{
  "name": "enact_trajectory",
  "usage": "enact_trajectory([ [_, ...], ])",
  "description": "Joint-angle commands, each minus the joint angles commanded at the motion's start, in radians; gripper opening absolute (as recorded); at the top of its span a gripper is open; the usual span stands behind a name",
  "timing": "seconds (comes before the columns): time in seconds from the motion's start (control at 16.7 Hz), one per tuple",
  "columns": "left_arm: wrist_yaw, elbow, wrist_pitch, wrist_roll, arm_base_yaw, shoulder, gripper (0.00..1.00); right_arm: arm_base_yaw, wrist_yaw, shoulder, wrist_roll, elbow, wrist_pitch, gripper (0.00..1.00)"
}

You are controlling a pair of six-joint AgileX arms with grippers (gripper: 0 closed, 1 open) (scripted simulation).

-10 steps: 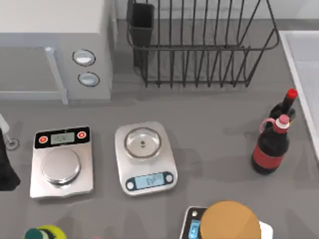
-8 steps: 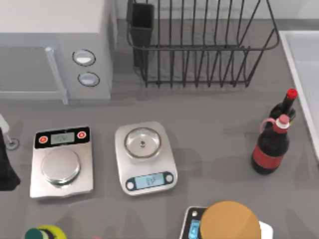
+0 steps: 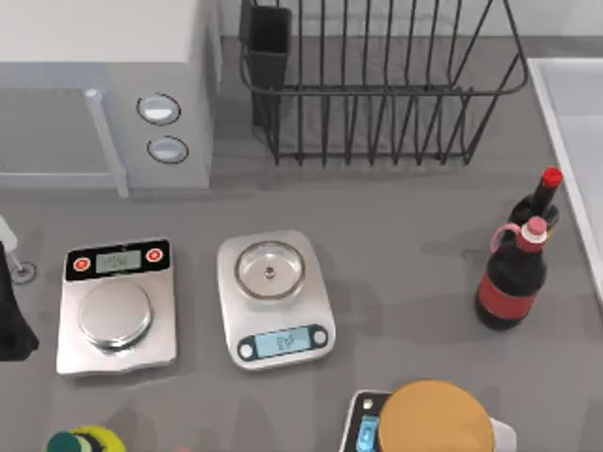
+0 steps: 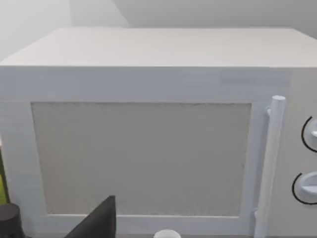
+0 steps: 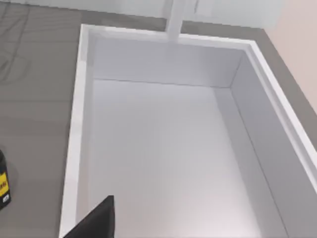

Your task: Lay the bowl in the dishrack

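Note:
The dishrack (image 3: 377, 89), a black wire rack with upright tines, stands at the back centre of the table, with a black utensil cup (image 3: 268, 42) at its left corner. A round orange-tan object (image 3: 435, 419), bowl-sized, rests on a small scale at the front edge, right of centre; I cannot tell whether it is the bowl. My left arm (image 3: 11, 325) sits at the table's left edge, and its gripper (image 4: 99, 220) faces the microwave door. My right gripper (image 5: 96, 220) hangs over a white sink basin (image 5: 163, 148).
A white microwave (image 3: 104, 85) fills the back left. Two silver kitchen scales (image 3: 115, 306) (image 3: 273, 297) sit front left and centre. Two dark bottles with red caps (image 3: 513, 278) stand at the right, beside the white sink's rim (image 3: 565, 132). A yellow-green item (image 3: 89, 441) lies at the front left.

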Motion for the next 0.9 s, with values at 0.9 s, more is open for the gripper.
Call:
enact_trajectory([
  [0.9,0.0,0.0,0.0,0.0,0.0,0.0,1.0,-0.496,0.004,1.233,-0.489,0.909,-0.847,1.0],
])
